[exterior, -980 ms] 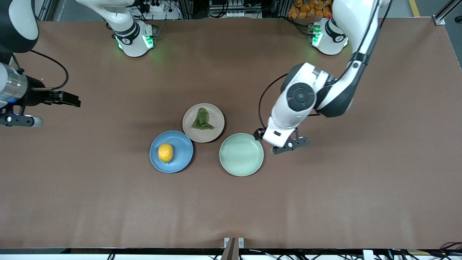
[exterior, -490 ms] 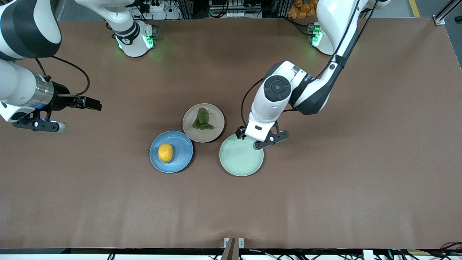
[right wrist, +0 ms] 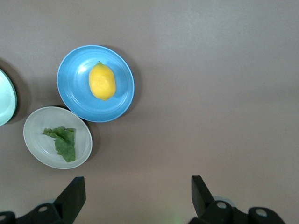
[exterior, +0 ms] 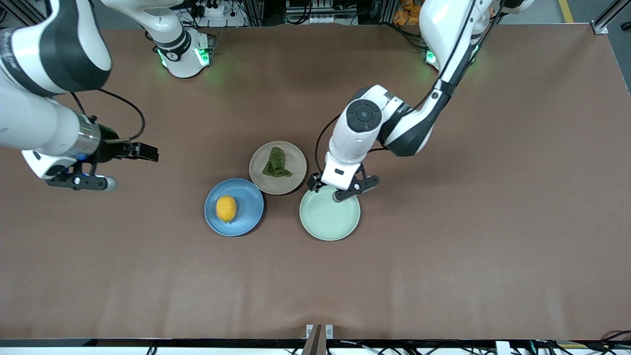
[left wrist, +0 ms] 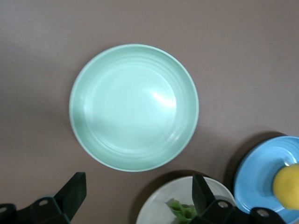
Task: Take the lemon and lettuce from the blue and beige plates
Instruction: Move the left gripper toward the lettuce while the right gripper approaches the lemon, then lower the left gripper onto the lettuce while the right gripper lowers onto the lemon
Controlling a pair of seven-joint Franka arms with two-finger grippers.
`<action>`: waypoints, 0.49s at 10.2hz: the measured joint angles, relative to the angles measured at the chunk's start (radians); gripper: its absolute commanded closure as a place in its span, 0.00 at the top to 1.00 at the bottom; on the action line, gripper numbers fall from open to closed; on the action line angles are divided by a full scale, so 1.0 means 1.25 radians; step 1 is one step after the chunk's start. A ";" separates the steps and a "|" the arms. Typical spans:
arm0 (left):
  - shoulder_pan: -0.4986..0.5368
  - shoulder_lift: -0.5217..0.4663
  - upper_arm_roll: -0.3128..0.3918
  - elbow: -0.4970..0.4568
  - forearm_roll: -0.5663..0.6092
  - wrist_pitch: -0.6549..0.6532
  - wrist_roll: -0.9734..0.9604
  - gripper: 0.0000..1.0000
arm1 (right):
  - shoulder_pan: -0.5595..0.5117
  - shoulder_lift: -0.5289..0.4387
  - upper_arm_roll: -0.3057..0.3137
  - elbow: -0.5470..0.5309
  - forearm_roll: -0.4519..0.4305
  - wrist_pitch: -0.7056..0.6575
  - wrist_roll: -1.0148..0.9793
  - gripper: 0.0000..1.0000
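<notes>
The yellow lemon (exterior: 226,208) lies on the blue plate (exterior: 246,207). The green lettuce (exterior: 276,162) lies folded on the beige plate (exterior: 296,170), which is farther from the front camera and touches the blue one. My left gripper (exterior: 329,186) is open and empty, over the gap between the beige plate and the mint-green plate; in its wrist view (left wrist: 138,186) one finger (left wrist: 202,191) is over the beige plate's rim (left wrist: 159,210) beside the lettuce (left wrist: 183,211). My right gripper (exterior: 150,152) is open and empty, up over bare table toward the right arm's end. Its wrist view (right wrist: 138,196) shows the lemon (right wrist: 102,81) and lettuce (right wrist: 63,142).
An empty mint-green plate (exterior: 330,217) stands beside the blue plate, toward the left arm's end; it is near the middle of the left wrist view (left wrist: 135,107). The brown tabletop surrounds the three plates. The arms' bases stand along the table edge farthest from the front camera.
My left gripper has moved from beside the mint-green plate across its rim toward the beige plate. My right gripper has moved in toward the plates. Lemon and lettuce have not moved.
</notes>
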 measured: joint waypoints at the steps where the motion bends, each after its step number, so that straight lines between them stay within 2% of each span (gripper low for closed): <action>1: -0.010 0.008 0.001 0.000 0.000 0.024 -0.010 1.00 | 0.004 0.010 0.000 -0.009 0.000 0.024 0.000 1.00; 5: -0.067 0.058 0.003 0.000 0.000 0.143 -0.024 1.00 | 0.036 0.067 0.000 -0.105 0.001 0.199 0.004 1.00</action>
